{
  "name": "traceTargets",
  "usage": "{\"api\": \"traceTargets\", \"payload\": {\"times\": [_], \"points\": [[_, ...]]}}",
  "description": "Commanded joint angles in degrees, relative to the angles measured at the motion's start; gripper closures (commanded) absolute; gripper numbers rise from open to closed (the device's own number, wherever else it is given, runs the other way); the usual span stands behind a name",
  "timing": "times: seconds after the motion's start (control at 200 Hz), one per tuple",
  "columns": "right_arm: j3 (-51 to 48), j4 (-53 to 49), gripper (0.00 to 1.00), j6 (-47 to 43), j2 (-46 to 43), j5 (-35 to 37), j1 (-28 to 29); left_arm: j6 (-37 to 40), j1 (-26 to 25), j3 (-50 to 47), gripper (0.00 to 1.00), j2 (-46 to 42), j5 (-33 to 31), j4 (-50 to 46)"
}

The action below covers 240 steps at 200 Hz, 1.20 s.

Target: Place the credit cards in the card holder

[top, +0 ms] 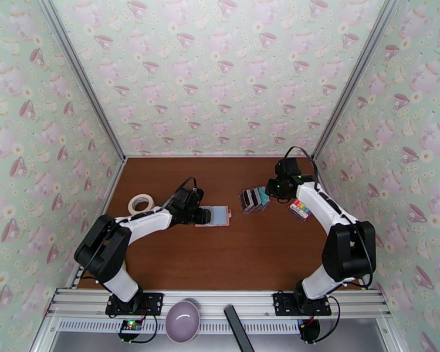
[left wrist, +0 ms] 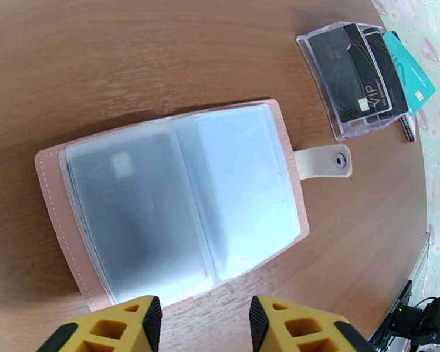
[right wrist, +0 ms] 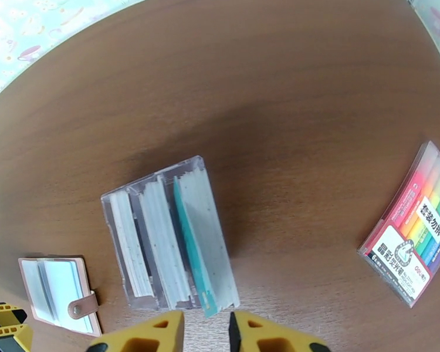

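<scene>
The card holder (left wrist: 179,200) lies open and flat on the brown table, pink with pale clear pockets, its snap tab (left wrist: 325,161) pointing right. My left gripper (left wrist: 205,324) is open, with the holder's near edge just ahead of its yellow fingertips. From above, the left gripper (top: 202,215) sits at the left edge of the card holder (top: 219,216). The credit cards (right wrist: 161,242) stand bunched in a clear stand, black, white and one teal (right wrist: 205,253). My right gripper (right wrist: 206,334) hovers over the teal card's near end, its jaws narrowly apart and nothing clasped.
A pack of coloured markers (top: 300,209) lies right of the card stand (top: 254,199). A roll of tape (top: 141,203) sits at the left. A purple bowl (top: 182,320) and a black bar (top: 237,328) rest on the front rail. Patterned walls enclose the table.
</scene>
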Motion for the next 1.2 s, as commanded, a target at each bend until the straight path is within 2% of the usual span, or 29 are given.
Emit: {"api": "traceTargets", "payload": {"times": [0.0,0.466,0.791,0.881,1.197], "points": [[1.1,0.0,0.74,-0.8,1.8,-1.8,-0.3,-0.1,0.6,-1.1,0.54,-1.5,2.4,0.3],[1.9,1.8,0.79,-0.6,5.7,-4.0,-0.3,-1.0,1.6,-2.8,0.54,-0.8,3.7,2.2],[2.7,1.8,0.92,-0.7,6.8,-5.0,-0.3,-1.1,2.2,-3.1,0.54,-0.5,4.0,2.6],[2.3,1.9,0.95,-0.6,5.4,-5.6,-0.3,-1.2,2.6,-3.2,0.54,-0.2,4.5,2.9],[0.5,1.8,0.96,1.2,-4.7,-5.7,-0.3,-1.5,4.5,-4.6,0.54,-0.4,5.6,3.8]]}}
